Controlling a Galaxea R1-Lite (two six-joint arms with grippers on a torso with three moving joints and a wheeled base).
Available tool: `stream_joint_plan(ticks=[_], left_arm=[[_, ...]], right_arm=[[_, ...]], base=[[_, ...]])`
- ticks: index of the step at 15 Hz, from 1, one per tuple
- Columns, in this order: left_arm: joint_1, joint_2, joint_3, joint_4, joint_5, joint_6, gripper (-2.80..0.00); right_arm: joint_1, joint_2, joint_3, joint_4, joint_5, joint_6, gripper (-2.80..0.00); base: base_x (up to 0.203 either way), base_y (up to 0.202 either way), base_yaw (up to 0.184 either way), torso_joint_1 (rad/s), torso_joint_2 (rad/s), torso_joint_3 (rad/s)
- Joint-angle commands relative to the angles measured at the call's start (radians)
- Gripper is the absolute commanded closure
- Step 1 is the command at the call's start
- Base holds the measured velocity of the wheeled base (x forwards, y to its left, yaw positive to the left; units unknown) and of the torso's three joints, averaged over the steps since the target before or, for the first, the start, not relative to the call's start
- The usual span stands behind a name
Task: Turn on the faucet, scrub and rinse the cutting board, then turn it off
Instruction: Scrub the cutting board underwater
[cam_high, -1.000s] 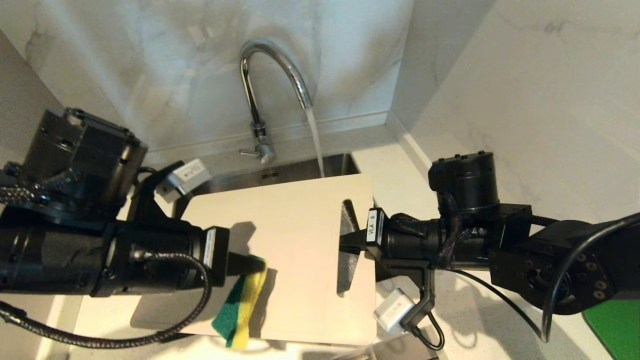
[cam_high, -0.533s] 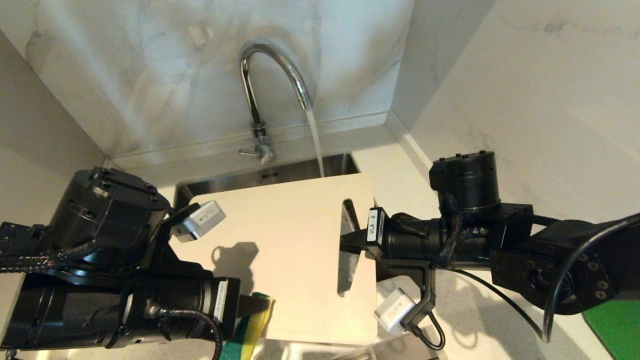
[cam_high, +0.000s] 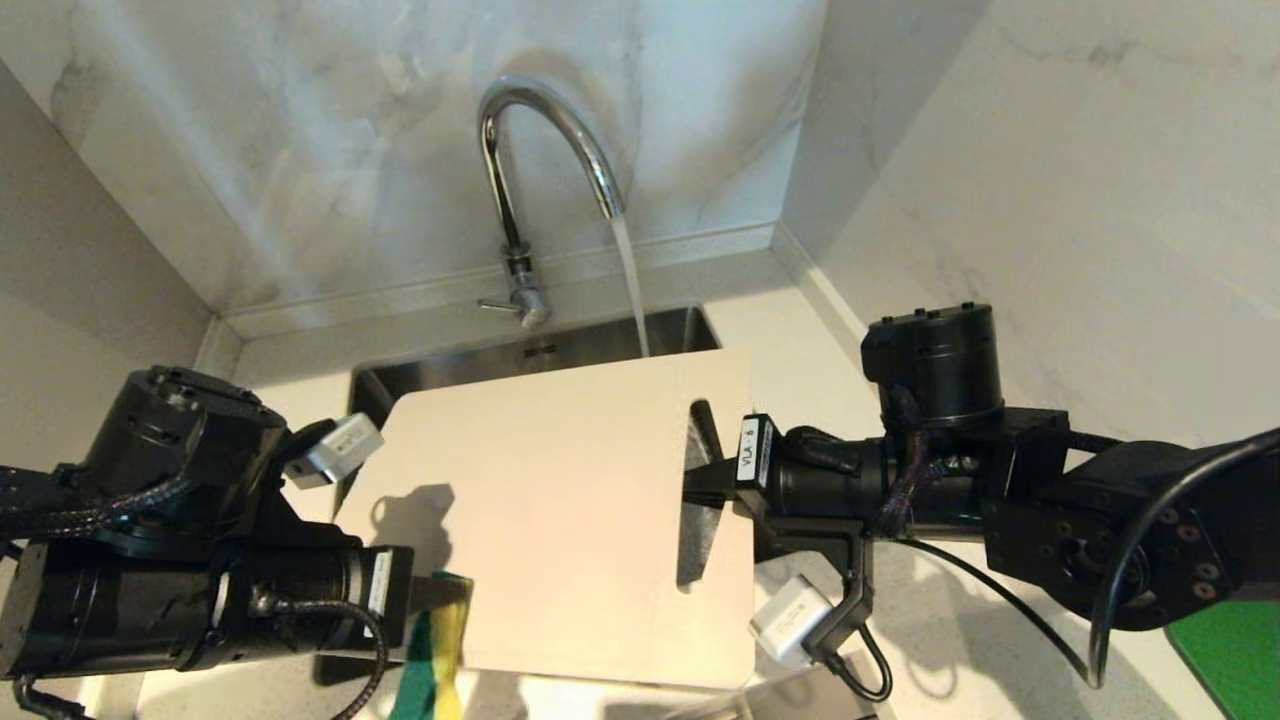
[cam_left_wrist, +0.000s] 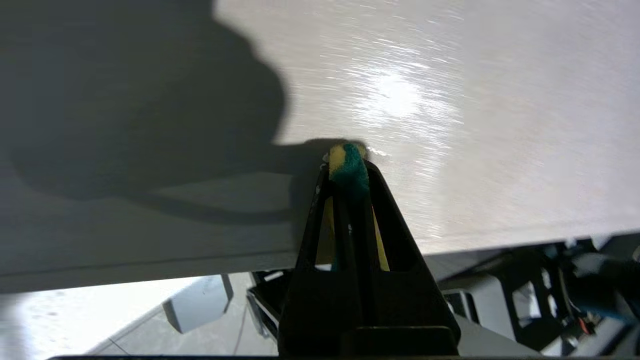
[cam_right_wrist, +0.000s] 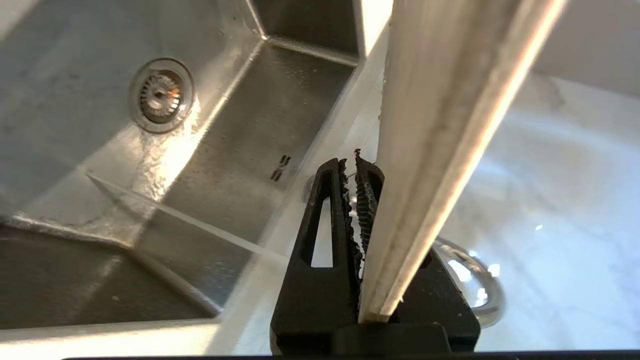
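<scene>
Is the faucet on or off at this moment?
On. A stream of water falls from the spout of the faucet and passes behind the far edge of the cutting board.

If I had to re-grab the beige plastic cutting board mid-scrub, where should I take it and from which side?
Probably the thin strip beside the handle cut-out at the right end of the beige plastic cutting board, coming in from the robot's right. That strip is narrow enough to pinch, and the right end effector is shut on it there. This leaves the face free for the left end effector and its green-and-yellow sponge.
</scene>
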Motion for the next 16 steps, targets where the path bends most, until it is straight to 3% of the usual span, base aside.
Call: stream_joint_plan(ticks=[1,10,16], left_arm=[[0.092,-0.005,0.068,-0.03,-0.015,0.033,0.0],[0.43,-0.017,0.248,-0.153,-0.177,0.171,0.0],[0.671,-0.037,0.242,-0.161,-0.321,0.236,0.0]], right_arm=[[0.002,0.0,0.0,-0.004,0.005,-0.009,0.0],[0.0,-0.005,0.001,-0.004,0.004,-0.003,0.0],[-0.001,-0.013,0.001,-0.004,0.005,-0.002,0.0]], base=[[0.0,0.0,0.0,0.0,0.0,0.0],[0.0,0.0,0.0,0.0,0.0,0.0],[0.0,0.0,0.0,0.0,0.0,0.0]])
